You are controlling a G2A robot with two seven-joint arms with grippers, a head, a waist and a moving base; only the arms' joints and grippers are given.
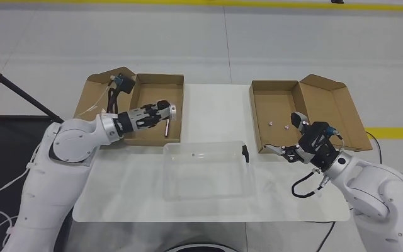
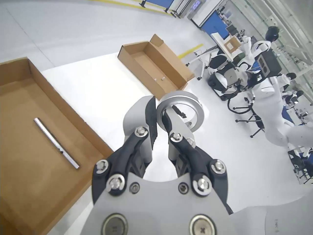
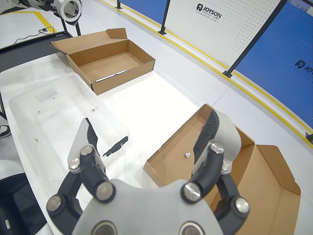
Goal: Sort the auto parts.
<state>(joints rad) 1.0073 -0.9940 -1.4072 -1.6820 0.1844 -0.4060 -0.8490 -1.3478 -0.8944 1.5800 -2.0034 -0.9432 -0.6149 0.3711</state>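
L claw (image 2: 159,113) clamps ring (image 2: 198,116) over L box (image 2: 24,123); R claw (image 3: 149,123) spread wide by R box (image 3: 168,165).

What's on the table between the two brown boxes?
Nothing. In the top view, the white table is bare between the left box and the right box; the clear bin sits nearer the robot.

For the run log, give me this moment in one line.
left gripper: shut on metal ring; right gripper: open; rod: in cardboard box
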